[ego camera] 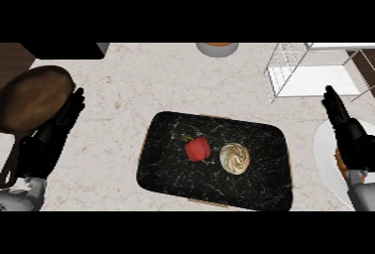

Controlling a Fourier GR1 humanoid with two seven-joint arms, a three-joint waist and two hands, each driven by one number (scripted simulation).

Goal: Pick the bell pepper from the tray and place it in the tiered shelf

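Head view looks steeply down on a pale marbled counter (147, 84). Nearest, at the lower corners, the two grey forearms come in. The left hand (60, 126) rests at the left edge with its fingers straight and pointing up the counter, holding nothing; it lies partly over the rim of a brown frying pan (33, 96) whose dark handle runs down along the left edge. The right hand (344, 126) stands at the right edge, fingers likewise straight and empty, beside a white plate (326, 158) that shows only in part, with something orange on it mostly hidden by the hand.

Between the hands lies a black marbled tray (164, 173) with a thin wooden rim. On it, near the middle, sits the red bell pepper (197, 149), its small stem toward the upper left. Just beside it to the right lies a round, pale swirled pastry (235, 158); the two do not touch.

Farther back on the right stands the white wire tiered shelf (311, 74), well apart from the tray. At the far edge a grey bowl (218, 49) with orange contents shows, and a dark block (62, 50) sits at the far left. No writing or labels can be read anywhere.
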